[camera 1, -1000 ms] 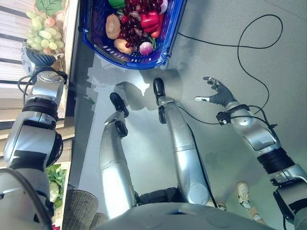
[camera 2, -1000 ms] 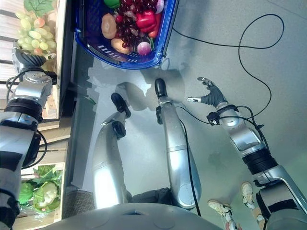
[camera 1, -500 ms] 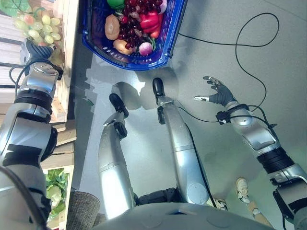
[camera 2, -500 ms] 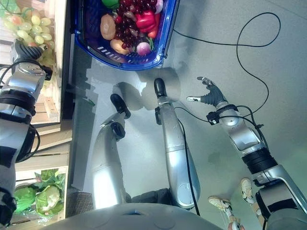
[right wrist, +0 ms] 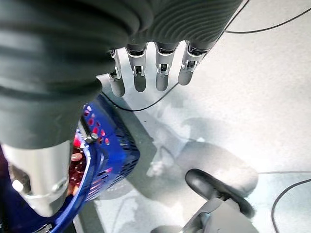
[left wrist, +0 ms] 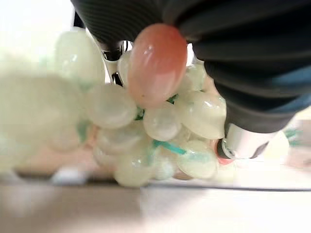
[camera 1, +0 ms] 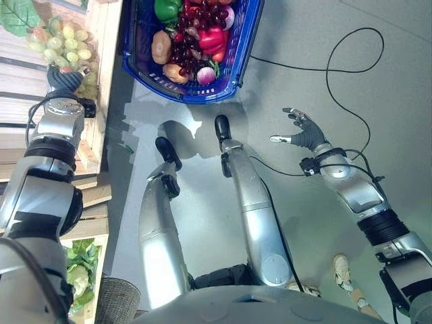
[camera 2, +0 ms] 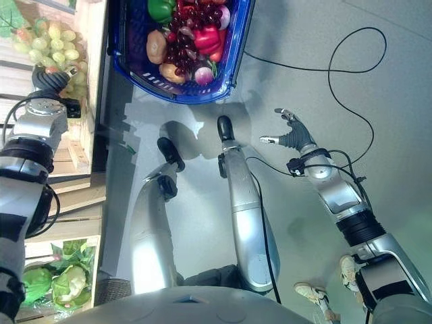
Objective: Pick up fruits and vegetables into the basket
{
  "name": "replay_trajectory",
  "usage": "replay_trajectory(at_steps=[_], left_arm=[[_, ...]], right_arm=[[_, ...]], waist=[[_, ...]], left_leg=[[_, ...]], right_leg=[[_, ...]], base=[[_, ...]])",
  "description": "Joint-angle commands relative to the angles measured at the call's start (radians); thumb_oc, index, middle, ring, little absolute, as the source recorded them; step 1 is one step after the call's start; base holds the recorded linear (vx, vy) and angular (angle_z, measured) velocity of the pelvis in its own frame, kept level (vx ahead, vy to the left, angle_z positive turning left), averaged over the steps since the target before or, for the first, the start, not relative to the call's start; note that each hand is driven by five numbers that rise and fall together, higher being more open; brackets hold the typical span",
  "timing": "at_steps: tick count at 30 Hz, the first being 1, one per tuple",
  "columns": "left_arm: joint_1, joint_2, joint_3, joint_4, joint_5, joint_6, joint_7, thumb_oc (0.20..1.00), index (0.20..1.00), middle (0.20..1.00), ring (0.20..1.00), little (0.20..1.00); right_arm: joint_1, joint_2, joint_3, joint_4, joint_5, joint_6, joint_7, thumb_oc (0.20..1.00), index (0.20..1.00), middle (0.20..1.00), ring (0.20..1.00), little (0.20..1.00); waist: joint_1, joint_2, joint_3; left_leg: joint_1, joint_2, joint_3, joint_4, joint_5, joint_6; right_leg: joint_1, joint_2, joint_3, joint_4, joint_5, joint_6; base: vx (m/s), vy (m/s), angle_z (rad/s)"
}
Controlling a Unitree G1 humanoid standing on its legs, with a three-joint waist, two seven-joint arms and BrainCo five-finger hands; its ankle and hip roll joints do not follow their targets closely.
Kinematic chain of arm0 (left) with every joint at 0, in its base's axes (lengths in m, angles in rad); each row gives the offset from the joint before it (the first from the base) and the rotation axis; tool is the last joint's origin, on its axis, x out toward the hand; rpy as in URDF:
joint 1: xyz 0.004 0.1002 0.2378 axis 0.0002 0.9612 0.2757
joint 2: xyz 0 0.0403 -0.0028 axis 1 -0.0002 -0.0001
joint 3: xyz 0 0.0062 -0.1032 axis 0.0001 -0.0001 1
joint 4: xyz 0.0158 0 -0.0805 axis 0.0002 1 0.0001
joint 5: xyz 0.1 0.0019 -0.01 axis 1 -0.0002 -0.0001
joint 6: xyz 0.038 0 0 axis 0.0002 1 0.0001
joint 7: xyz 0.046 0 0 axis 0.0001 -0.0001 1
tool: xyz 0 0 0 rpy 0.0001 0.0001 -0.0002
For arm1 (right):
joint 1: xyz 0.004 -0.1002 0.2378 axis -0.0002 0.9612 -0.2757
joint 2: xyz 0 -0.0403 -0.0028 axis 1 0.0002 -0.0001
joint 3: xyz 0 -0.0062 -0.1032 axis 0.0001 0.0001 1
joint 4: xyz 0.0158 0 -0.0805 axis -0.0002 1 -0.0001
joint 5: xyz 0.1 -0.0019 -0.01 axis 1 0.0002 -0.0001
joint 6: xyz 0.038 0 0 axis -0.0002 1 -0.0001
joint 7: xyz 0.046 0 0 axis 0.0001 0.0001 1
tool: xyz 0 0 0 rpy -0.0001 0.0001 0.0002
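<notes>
Left hand [camera 1: 65, 79] has moved a little over the wooden shelf since a second ago, and is at the green grape bunch [camera 1: 62, 46]; camera shifted a bit too. Its wrist view puts pale grapes [left wrist: 146, 121] and one pink one hard against the dark cover and a silver finger [left wrist: 241, 141], but the fingers are mostly hidden, so can't tell if they're closed on the bunch. Grapes lie on the wooden shelf [camera 1: 101, 81], at the hand's fingertip end. Judgement: bunch is light, soft, smooth and floppy, berries pop off easily; cup it from under or take it near the stem, gentle squeeze. Right hand [camera 2: 287, 135] hangs spread over the floor, holding nothing. Blue basket [camera 1: 239, 64] sits on the floor ahead, already holding peppers, potatoes and dark grapes.
</notes>
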Motion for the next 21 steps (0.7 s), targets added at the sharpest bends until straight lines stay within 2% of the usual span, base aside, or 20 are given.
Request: replay_trajectory(at_steps=[1, 6, 14, 19, 21], left_arm=[[0.096, -0.147, 0.041, -0.177, -0.184, -0.108, -0.164, 0.2, 0.2, 0.2, 0.2, 0.2], [0.202, -0.153, 0.09, -0.28, -0.254, -0.147, -0.21, 0.2, 0.2, 0.2, 0.2, 0.2], [0.289, -0.152, 0.158, -0.358, -0.299, -0.165, -0.209, 0.2, 0.2, 0.2, 0.2, 0.2], [0.34, -0.149, 0.185, -0.389, -0.281, -0.179, -0.219, 0.2, 0.2, 0.2, 0.2, 0.2], [0.362, -0.15, 0.185, -0.404, -0.247, -0.193, -0.224, 0.2, 0.2, 0.2, 0.2, 0.2]], right_arm=[[0.102, 0.008, -0.051, -0.089, -0.04, -0.018, 0.005, 1.0, 1.0, 1.0, 1.0, 1.0], [0.139, 0.016, -0.084, -0.116, -0.061, -0.015, 0.02, 1.0, 1.0, 1.0, 1.0, 1.0], [0.166, 0.017, -0.115, -0.128, -0.088, -0.026, 0.055, 1.0, 1.0, 1.0, 1.0, 1.0], [0.182, 0.019, -0.135, -0.143, -0.007, -0.056, 0.111, 1.0, 1.0, 1.0, 1.0, 1.0], [0.186, 0.031, -0.138, -0.157, 0.075, -0.082, 0.165, 1.0, 1.0, 1.0, 1.0, 1.0]], waist=[[0.011, -0.002, -0.018], [0.027, 0.009, -0.018], [0.04, 0.019, -0.018], [0.046, 0.022, -0.018], [0.051, 0.023, -0.018]], left_leg=[[0.079, -0.015, 0.074, -0.018, -0.059, 0.034], [0.145, -0.023, 0.073, -0.038, -0.058, 0.039], [0.229, -0.028, 0.074, -0.049, -0.066, 0.043], [0.286, -0.03, 0.075, -0.058, -0.069, 0.044], [0.317, -0.03, 0.077, -0.066, -0.068, 0.043]], right_leg=[[0.074, 0.068, -0.043, -0.01, -0.043, 0.046], [0.142, 0.065, -0.049, -0.023, -0.05, 0.045], [0.228, 0.056, -0.05, -0.034, -0.066, 0.042], [0.287, 0.048, -0.05, -0.05, -0.07, 0.039], [0.321, 0.044, -0.052, -0.063, -0.071, 0.038]], base=[[-0.03, 0.04, 0.02], [-0.01, 0.054, 0.08], [0.0, 0.069, 0.02], [0.0, 0.06, 0.0], [0.0, 0.061, -0.03]])
